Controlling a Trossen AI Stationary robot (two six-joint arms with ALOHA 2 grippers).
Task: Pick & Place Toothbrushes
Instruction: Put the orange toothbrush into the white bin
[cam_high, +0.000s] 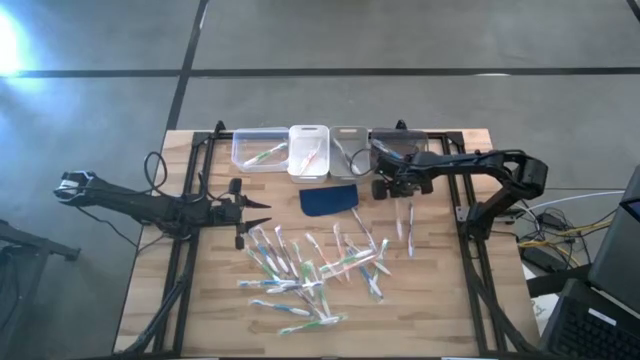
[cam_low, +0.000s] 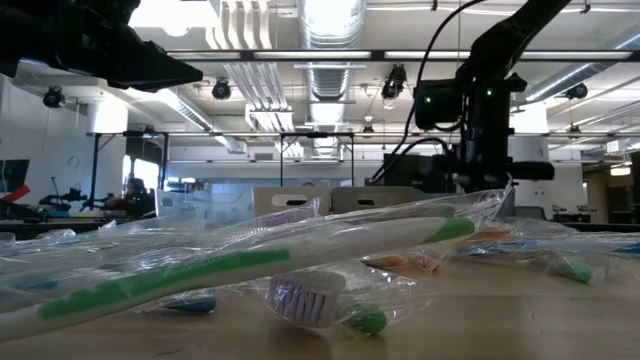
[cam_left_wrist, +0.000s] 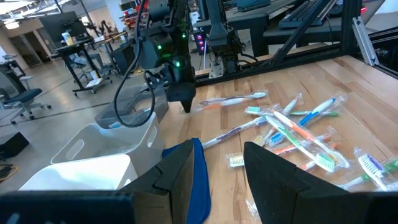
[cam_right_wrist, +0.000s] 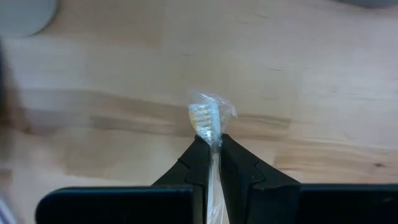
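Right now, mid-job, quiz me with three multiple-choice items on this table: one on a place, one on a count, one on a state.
1. Where is the blue pad?
A. in a bin
B. on the table before the bins
C. on the floor

2. How many bins stand along the far edge?
A. two
B. four
C. six

3. The right fingers are:
A. wide open
B. shut on nothing
C. shut on a wrapped toothbrush

Answers:
1 B, the pad lies flat by the white bin.
2 B, four in a row.
3 C, the wrist view shows the brush head pinched at the tips.
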